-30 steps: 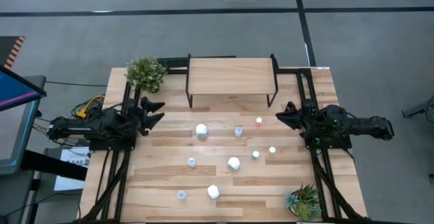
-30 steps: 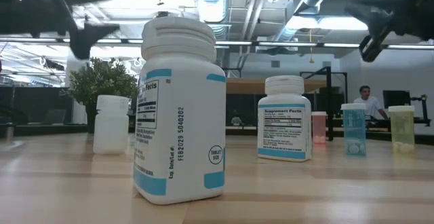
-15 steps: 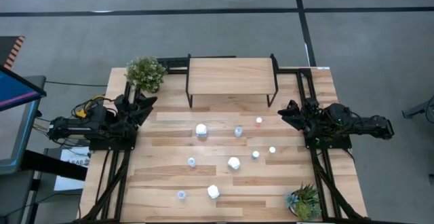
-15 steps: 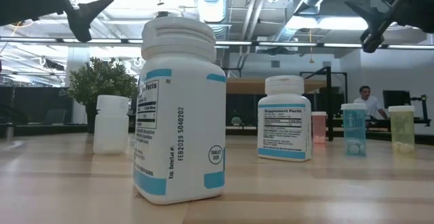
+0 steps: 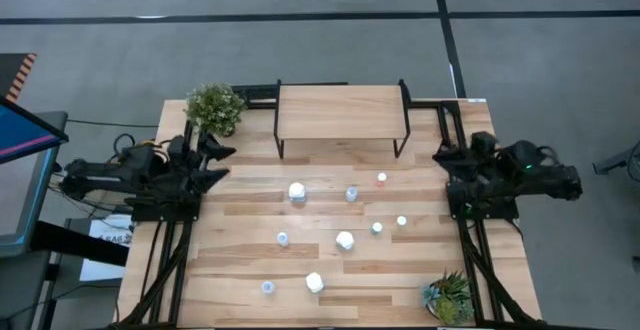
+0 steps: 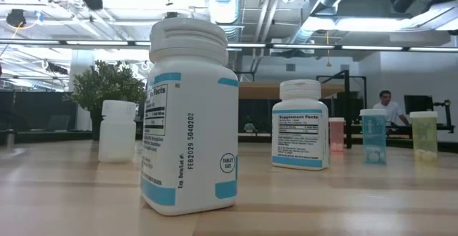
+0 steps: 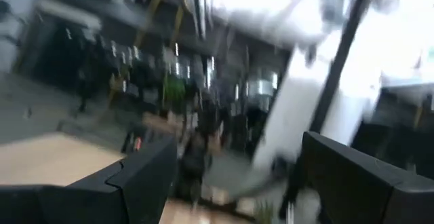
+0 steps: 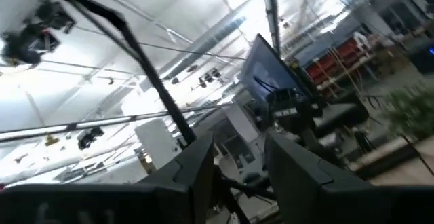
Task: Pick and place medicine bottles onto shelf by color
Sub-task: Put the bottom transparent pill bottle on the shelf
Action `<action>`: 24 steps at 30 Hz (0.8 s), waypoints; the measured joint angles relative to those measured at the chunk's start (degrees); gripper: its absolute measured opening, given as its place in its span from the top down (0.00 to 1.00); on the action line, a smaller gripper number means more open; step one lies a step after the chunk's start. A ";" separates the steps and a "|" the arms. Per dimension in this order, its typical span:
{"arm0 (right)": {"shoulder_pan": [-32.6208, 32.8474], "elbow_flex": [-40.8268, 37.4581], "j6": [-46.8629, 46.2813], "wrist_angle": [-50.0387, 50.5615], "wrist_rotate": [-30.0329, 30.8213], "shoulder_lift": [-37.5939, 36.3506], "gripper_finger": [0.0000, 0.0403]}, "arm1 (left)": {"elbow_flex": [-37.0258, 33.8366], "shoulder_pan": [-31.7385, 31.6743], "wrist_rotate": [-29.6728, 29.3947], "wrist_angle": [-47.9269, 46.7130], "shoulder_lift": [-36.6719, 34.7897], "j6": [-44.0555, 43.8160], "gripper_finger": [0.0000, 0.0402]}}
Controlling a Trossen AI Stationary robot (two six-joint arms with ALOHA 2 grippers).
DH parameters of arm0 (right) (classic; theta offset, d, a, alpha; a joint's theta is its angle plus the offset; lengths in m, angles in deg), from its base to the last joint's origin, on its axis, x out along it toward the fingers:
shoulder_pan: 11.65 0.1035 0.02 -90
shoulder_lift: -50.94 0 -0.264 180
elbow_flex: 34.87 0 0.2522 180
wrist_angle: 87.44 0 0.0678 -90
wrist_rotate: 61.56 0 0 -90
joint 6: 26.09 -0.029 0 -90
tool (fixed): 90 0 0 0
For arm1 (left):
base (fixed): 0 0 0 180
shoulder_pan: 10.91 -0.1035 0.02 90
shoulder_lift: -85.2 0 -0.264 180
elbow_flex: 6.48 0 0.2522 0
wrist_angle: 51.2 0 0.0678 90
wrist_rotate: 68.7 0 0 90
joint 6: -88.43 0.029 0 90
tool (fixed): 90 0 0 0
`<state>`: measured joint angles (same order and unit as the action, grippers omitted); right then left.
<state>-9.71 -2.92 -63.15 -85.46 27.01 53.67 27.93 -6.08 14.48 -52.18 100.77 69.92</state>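
The surface (image 5: 250, 270) is pale wood in lengthwise planks, and the shelf (image 5: 340, 110) has the same light wood top on thin black legs. The nearest medicine bottle (image 6: 189, 118) is white with pale-blue bands and black print; a second (image 6: 300, 125) matches it, and a third (image 6: 117, 130) is plain white. Smaller bottles are reddish (image 6: 336, 134), teal (image 6: 373, 136) and yellowish (image 6: 424, 134). Both potted plants (image 5: 214, 107) are green. The arms are black.
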 joint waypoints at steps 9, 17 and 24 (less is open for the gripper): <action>6.88 16.94 7.33 13.55 -0.14 10.54 0.67 | 27.72 11.80 2.04 -31.62 24.93 5.70 0.24; 8.94 40.61 6.27 54.22 8.63 28.89 0.72 | 44.02 19.56 0.06 -51.08 40.37 5.40 0.24; 8.95 56.30 -4.70 91.03 9.12 45.58 0.73 | 46.10 23.45 1.82 -55.26 46.25 -4.42 0.24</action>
<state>-0.76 53.38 -67.84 5.57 36.13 99.24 74.02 17.37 16.30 -107.44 147.02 65.50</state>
